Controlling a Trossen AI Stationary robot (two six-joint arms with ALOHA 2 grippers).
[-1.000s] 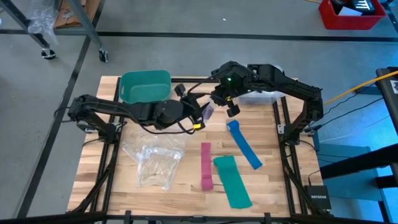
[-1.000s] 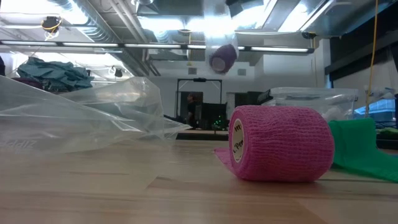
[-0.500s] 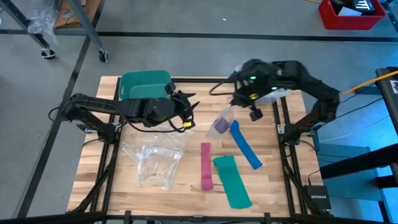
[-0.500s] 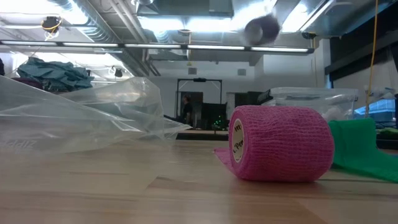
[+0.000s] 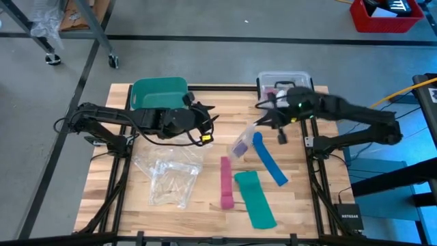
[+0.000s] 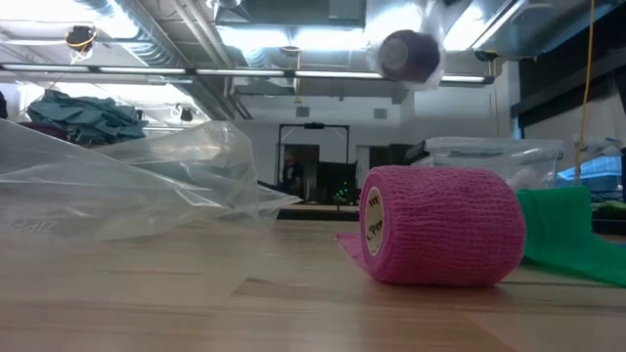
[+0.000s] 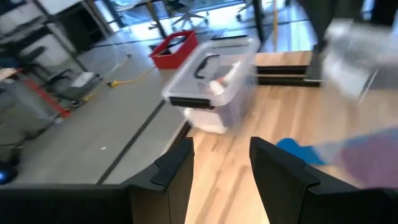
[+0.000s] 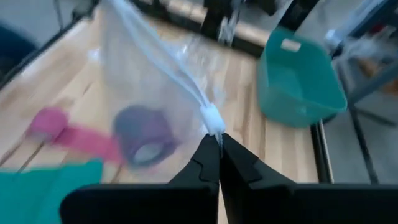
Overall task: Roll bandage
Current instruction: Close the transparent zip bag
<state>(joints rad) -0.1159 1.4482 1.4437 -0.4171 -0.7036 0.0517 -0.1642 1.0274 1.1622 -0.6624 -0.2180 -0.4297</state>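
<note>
The purple bandage [image 5: 240, 145] is a stubby roll inside a small clear plastic bag [image 5: 246, 137]. The bag hangs in the air from my right gripper [image 5: 263, 123], which is shut on the bag's top. The roll also shows in the right wrist view [image 8: 142, 134] and high up in the low view [image 6: 409, 56]. My left gripper [image 5: 207, 123] is open and empty, to the left of the bag; its fingers stand apart in the left wrist view [image 7: 221, 168]. My right gripper pinches the bag's top edge at the white zip slider [image 8: 211, 118] between its two shut fingers. The bag hangs below and ahead of the fingers, clear of the table, with the purple roll in its bottom.
A pink strip [image 5: 226, 179] with a pink roll at its near end [image 6: 440, 225], a blue strip [image 5: 268, 158] and a teal strip [image 5: 254, 198] lie on the table. A teal bin [image 5: 159, 94], a clear lidded box [image 5: 283, 82] and loose plastic bags [image 5: 167, 176] are also there.
My right gripper has gone toward the table's right edge, carrying the bag with the purple roll, which now swings from it alone. My left gripper has drawn back only slightly toward the table's left, away from the bag.
</note>
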